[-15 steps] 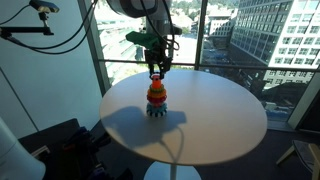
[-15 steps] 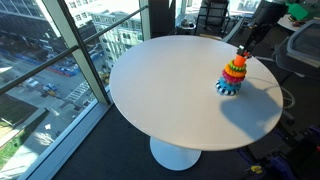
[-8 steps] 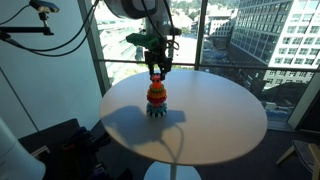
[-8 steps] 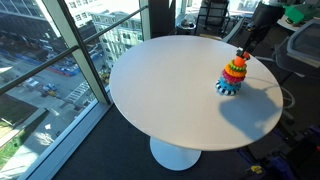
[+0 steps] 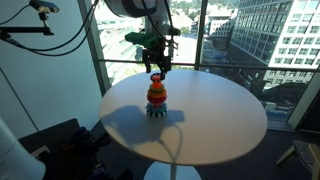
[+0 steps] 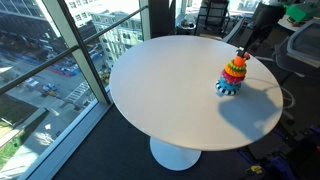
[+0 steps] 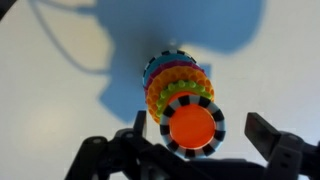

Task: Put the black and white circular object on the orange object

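White table spreads out on every side of the stacking tower, our landmark, in both exterior views. Over the tower the arm comes down almost vertically, its wrist pointing straight at the tower's tip.

The gripper has changed most. A second ago it sat low, close on the tower's top. Now it is just as low but open wider, apart from the tower and directly above it.

In the wrist view the fingers are spread wide on either side of the tower's top, touching nothing, so we read the gripper as released and empty.

The black and white circular object lies flat at the top of the tower, ringed around the orange object, with the yellow, green and blue rings below. It looks slightly off-centre from the rings beneath, though we cannot tell whether it is fully seated.

We judge the placing done, with only the retreat upward left.
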Tool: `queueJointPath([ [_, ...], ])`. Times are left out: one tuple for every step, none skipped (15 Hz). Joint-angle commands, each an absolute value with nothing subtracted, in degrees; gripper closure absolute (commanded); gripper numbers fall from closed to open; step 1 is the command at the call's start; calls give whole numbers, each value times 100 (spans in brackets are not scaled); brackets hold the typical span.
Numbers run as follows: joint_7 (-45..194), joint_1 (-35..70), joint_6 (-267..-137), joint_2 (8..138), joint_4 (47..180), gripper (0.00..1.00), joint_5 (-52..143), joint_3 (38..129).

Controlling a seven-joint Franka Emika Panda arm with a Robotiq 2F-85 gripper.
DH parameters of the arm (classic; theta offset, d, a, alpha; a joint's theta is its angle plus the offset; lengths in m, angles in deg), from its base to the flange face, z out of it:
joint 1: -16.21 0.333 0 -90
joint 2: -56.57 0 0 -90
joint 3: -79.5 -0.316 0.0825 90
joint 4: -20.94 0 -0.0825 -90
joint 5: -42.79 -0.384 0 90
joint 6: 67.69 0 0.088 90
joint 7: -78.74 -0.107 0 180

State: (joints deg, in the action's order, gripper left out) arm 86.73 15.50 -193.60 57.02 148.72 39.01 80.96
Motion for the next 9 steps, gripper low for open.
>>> queueJointPath([
  [8644, 1532, -19224, 5618, 14755, 0, 3874, 8083],
  [8670, 1531, -19261, 5588, 14771, 0, 3851, 8084],
  [8715, 1534, -19289, 5552, 14791, 0, 3818, 8083],
  [8746, 1536, -19315, 5523, 14807, 0, 3794, 8081],
  [8774, 1539, -19340, 5499, 14821, 0, 3760, 8081],
  [8805, 1541, -19333, 5483, 14822, 0, 3714, 8082],
  [8842, 1541, -19349, 5469, 14830, 0, 3645, 8085],
  [8920, 1540, -19357, 5466, 14835, 0, 3528, 8090],
  [8986, 1540, -19364, 5461, 14837, 0, 3420, 8094],
])
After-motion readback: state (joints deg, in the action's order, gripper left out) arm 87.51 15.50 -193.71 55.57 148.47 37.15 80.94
